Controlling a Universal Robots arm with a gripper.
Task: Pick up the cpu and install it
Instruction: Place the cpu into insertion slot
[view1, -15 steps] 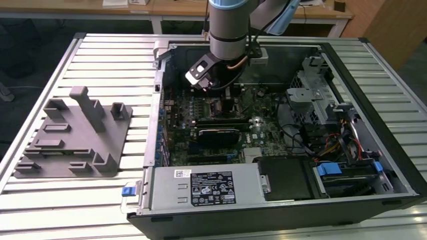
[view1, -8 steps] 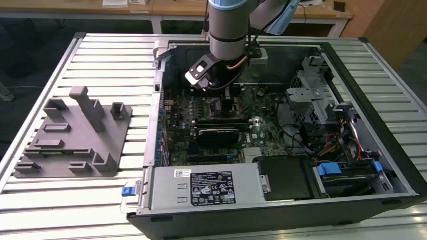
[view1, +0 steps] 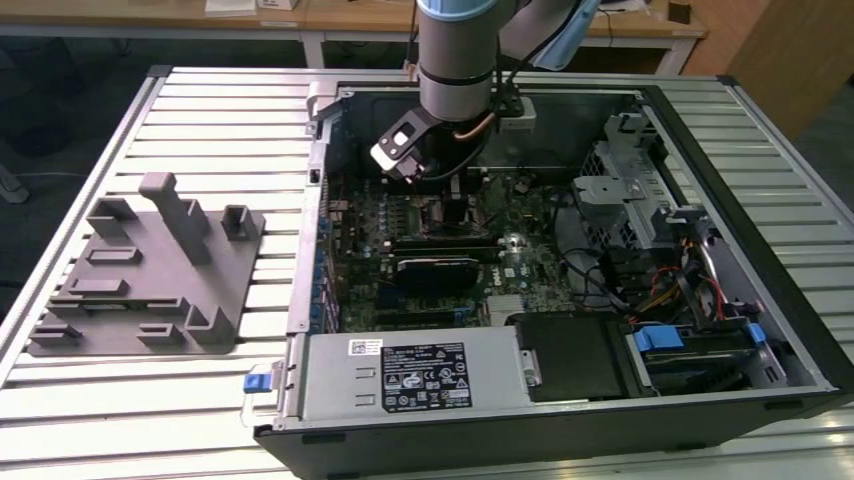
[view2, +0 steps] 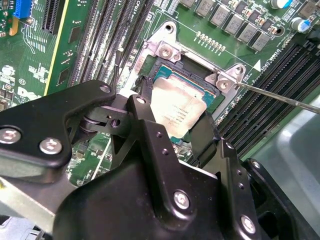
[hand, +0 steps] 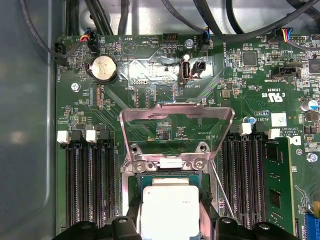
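Slatted metal bench (view1: 200, 110) carries an open PC case (view1: 747, 200) lying on its side, w/ a grey fixture block (view1: 147, 270) on the exterior view's left, apart from the case. We see the arm (view1: 461, 60) reaching down into the case, over the green motherboard (hand: 250, 100). In both wrist views the tool (view2: 172, 116) is clenched on the cpu (hand: 167, 210), fingers (view2: 144, 107) on opposite edges. The cpu sits right at the socket (hand: 165, 178); we can't tell if it's seated. Load plate (hand: 175, 109) stands swung open; a thin lever rod (view2: 280, 97) juts out beside it.
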